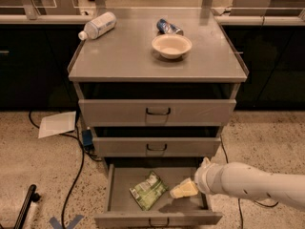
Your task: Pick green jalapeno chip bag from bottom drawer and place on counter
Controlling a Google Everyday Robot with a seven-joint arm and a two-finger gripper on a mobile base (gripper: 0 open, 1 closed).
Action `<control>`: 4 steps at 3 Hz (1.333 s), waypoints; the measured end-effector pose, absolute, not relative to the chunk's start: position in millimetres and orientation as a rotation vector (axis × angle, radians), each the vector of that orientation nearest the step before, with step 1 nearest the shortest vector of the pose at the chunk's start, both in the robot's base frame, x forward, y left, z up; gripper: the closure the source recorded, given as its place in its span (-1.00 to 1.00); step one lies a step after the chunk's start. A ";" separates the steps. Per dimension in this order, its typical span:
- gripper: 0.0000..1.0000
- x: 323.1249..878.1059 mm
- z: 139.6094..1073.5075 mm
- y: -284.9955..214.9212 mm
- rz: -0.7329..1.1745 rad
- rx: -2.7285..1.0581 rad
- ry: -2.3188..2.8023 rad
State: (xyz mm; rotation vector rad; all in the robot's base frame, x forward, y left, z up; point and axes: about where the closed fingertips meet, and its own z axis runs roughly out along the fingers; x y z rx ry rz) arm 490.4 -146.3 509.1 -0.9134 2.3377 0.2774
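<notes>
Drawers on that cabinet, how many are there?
3: the top drawer under the counter, the middle drawer below it, the bottom drawer pulled open, holding the green jalapeno chip bag, with the claw beside it.

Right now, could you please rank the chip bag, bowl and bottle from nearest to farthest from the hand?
The hand is in the bottom drawer, right side.
1. Green chip bag, beside it, mid-drawer.
2. White bowl, on the counter, right of centre.
3. Plastic bottle, counter's far left corner.
</notes>
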 end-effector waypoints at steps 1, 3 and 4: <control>-1.00 486.2 471.3 -153.1 0.297 -0.760 2.392; -1.00 488.5 362.1 -136.0 0.572 -0.648 2.478; -1.00 488.3 348.4 -131.7 0.604 -0.632 2.492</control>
